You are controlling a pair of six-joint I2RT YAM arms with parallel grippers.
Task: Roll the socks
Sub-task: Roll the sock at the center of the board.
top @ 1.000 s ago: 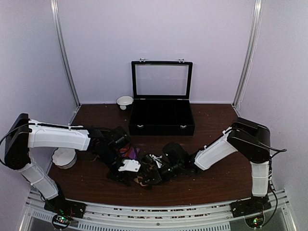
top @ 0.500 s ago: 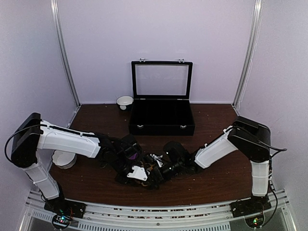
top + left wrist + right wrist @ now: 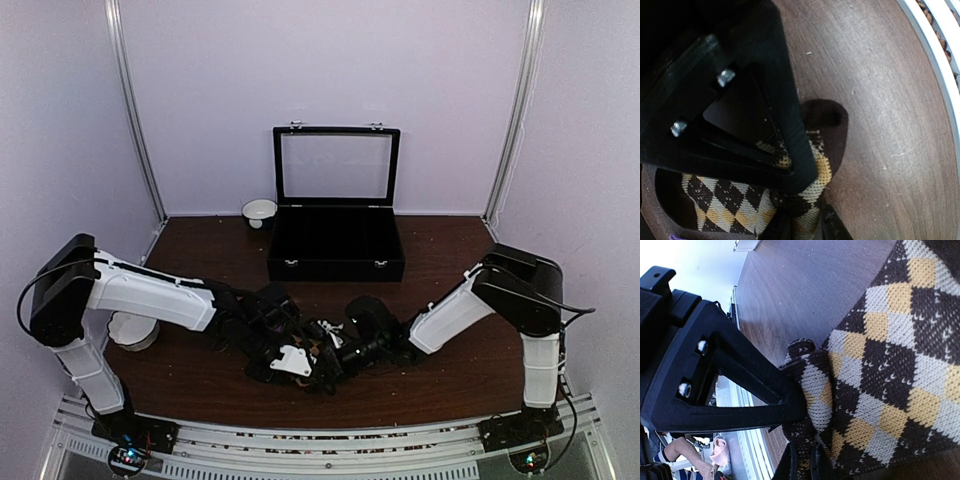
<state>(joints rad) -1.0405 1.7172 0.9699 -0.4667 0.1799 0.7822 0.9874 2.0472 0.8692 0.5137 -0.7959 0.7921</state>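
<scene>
Near edge of table (image 3: pixel 455 375), mid: argyle sock (image 3: pixel 725 200). L gripper (image 3: pixel 300 365) nearly closed, pinching a bunched fold. R gripper (image 3: pixel 332 352) clamped tight on same sock. Risk, I reckon: grips v. close together, so thin fold cd slip out, roll loosens, fingers clash.

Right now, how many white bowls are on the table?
2. The back bowl stands by the rear left corner of the open black case. The left bowl sits at far left, partly under the left arm. The arms could hide others.
</scene>
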